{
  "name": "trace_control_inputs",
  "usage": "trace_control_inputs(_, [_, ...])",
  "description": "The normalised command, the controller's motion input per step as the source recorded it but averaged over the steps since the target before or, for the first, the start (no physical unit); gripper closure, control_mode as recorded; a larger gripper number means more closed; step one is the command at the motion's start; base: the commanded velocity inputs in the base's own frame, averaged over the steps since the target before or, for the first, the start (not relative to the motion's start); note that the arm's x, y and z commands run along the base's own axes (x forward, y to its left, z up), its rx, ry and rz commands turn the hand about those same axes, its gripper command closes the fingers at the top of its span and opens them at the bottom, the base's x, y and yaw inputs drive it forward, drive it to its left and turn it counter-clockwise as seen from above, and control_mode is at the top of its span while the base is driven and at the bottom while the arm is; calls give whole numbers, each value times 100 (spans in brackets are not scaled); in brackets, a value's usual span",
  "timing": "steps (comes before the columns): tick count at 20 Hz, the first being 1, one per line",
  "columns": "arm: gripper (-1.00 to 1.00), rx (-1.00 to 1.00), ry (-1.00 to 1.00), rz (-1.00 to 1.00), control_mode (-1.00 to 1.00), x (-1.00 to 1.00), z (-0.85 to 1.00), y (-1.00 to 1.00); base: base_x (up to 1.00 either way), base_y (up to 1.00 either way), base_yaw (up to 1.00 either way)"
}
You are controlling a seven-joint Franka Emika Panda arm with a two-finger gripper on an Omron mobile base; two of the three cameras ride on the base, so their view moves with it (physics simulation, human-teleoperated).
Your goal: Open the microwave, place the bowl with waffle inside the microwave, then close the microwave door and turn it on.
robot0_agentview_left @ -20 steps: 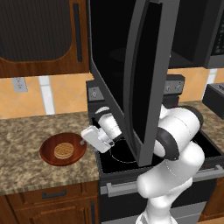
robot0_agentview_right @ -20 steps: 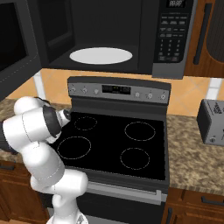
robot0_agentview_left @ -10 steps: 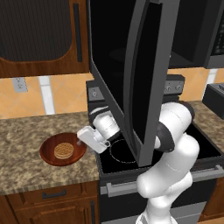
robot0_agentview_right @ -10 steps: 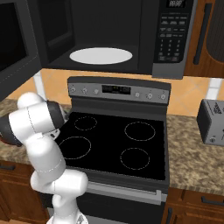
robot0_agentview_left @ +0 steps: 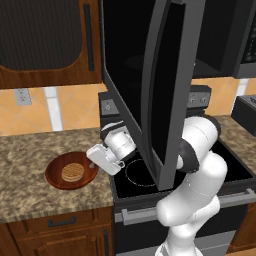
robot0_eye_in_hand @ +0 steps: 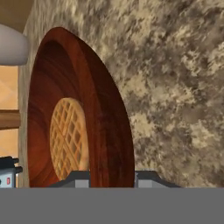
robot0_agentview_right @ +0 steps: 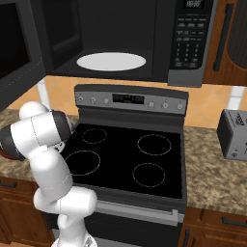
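The step in hand looks like taking the bowl by its rim, with the microwave door already swung wide. To do it well, the claw should straddle the near rim, 1 finger inside and 1 outside, settle low enough for a firm bite, and lift level so the waffle stays put.

The bowl sits on the counter left of the stove, waffle centred in it. The claw is just beside the bowl's right edge. In the hand view the rim runs between its 2 fingertips, pinched.
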Motion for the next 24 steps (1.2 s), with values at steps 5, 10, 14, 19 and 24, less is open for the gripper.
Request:
trace_control_inputs(5, [100, 3, -4, -5, -100, 0, 6, -17, 0, 0, 0])
trace_control_inputs(10, [100, 8, -10, -7, -100, -11, 31, -96, 0, 0, 0])
trace_control_inputs(14, [100, 10, -4, -3, -100, -33, 61, -100, 0, 0, 0])
trace_control_inputs(19, [100, 8, 0, -2, -100, -5, 91, -100, 0, 0, 0])
trace_control_inputs(24, [100, 5, 8, -5, -100, -15, 98, -100, 0, 0, 0])
